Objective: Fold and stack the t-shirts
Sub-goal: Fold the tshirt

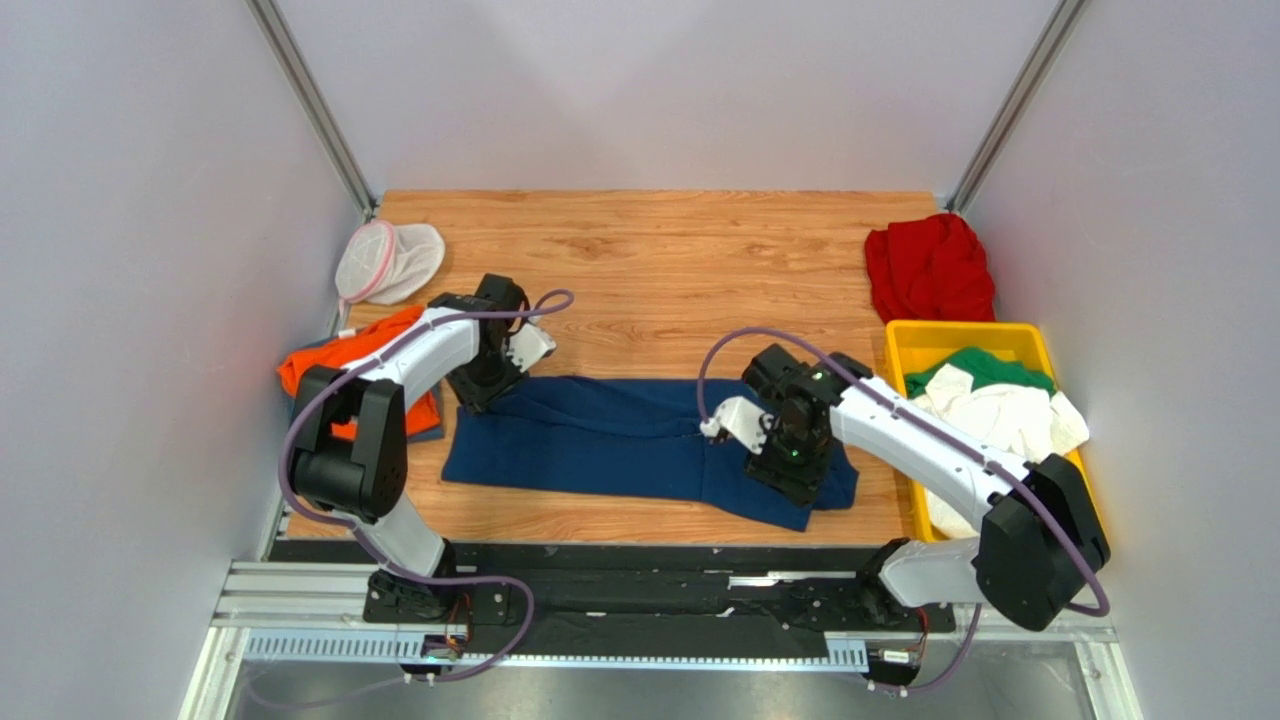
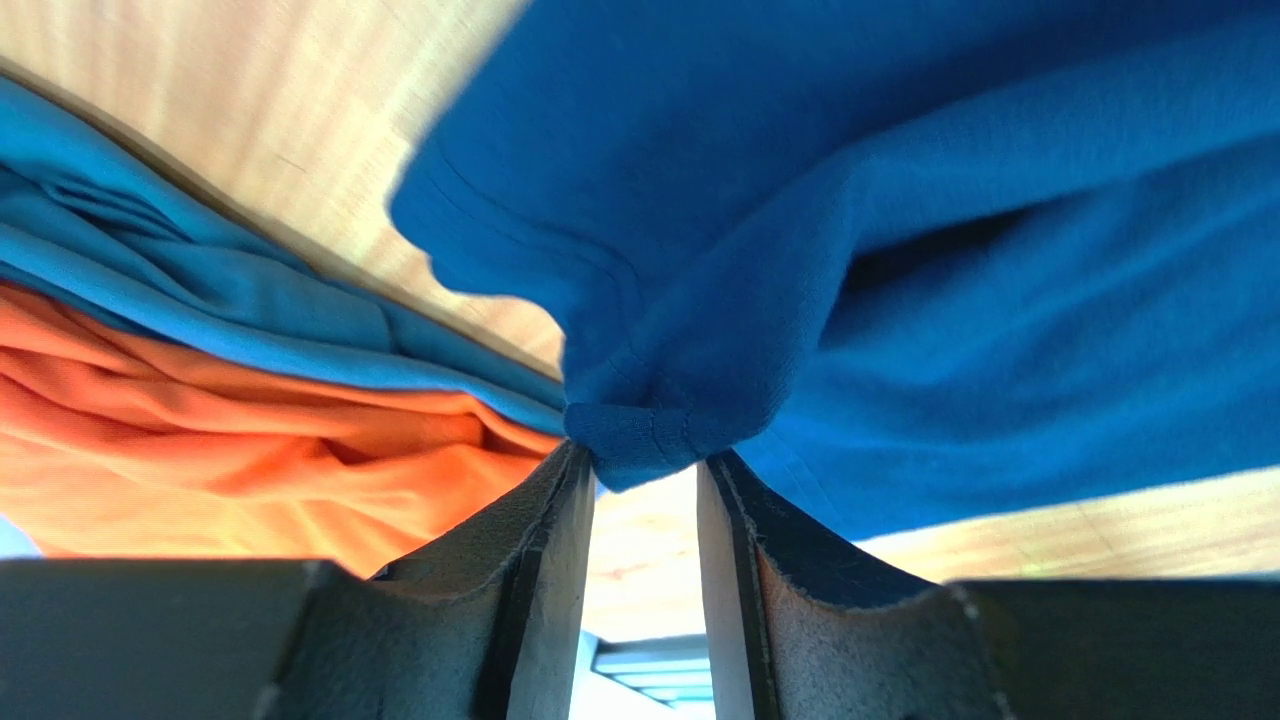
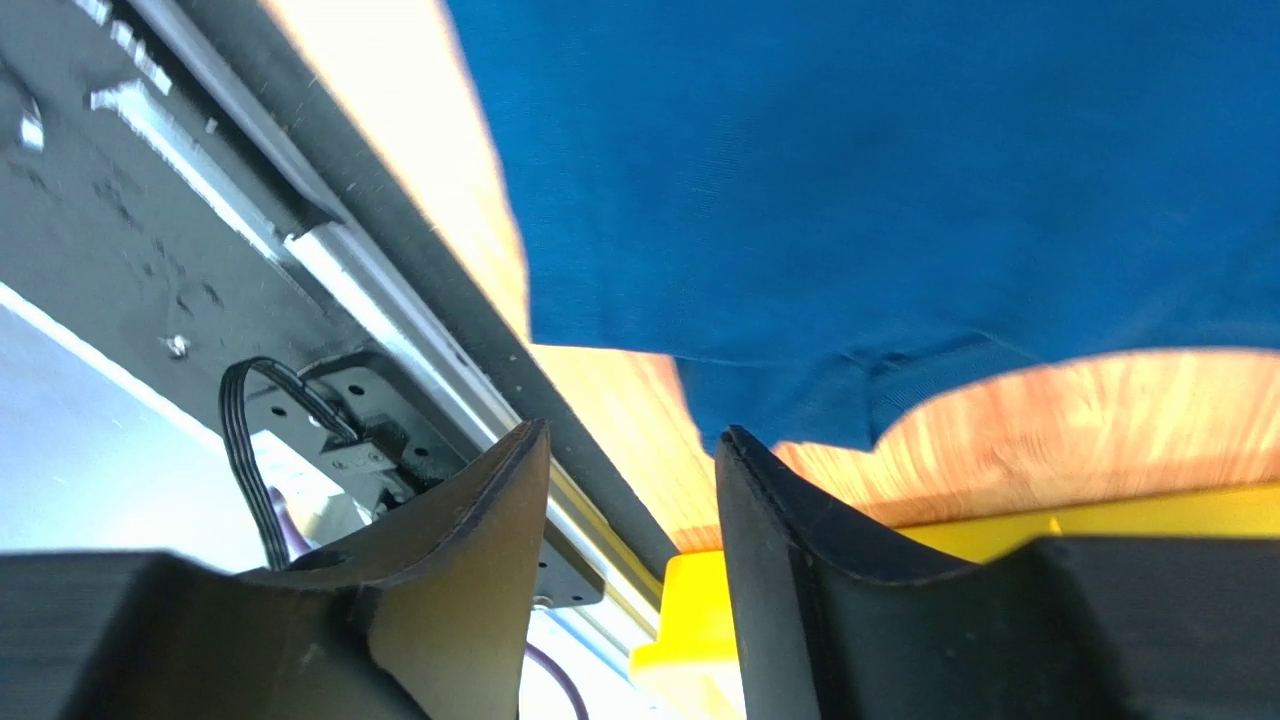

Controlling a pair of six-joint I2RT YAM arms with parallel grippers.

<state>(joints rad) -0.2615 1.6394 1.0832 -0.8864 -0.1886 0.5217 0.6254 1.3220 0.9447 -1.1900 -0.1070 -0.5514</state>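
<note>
- The navy t-shirt [image 1: 601,435] lies flat on the wooden table [image 1: 676,255], folded into a long band. It runs left to right, close to the near edge.
- The left gripper [image 2: 646,455] is at the band's far left corner. Its jaws are part open, with a small bunch of the navy cloth just beyond their tips.
- The right gripper [image 3: 627,438] is over the band's right end. Its jaws stand moderately apart with nothing between them, and the shirt's edge lies just beyond the fingertips.
- The orange t-shirt [image 1: 349,357] lies rumpled at the left edge of the table, just beside the left gripper. A second blue cloth [image 2: 226,285] lies against it.
- The red t-shirt [image 1: 929,267] sits heaped at the far right corner.
- The yellow bin [image 1: 962,338] stands just near of the red t-shirt, on the right. It holds the green t-shirt [image 1: 984,368] and the white t-shirt [image 1: 1007,420].
- A white mesh pouch [image 1: 388,258] with a pink rim rests at the far left.
</note>
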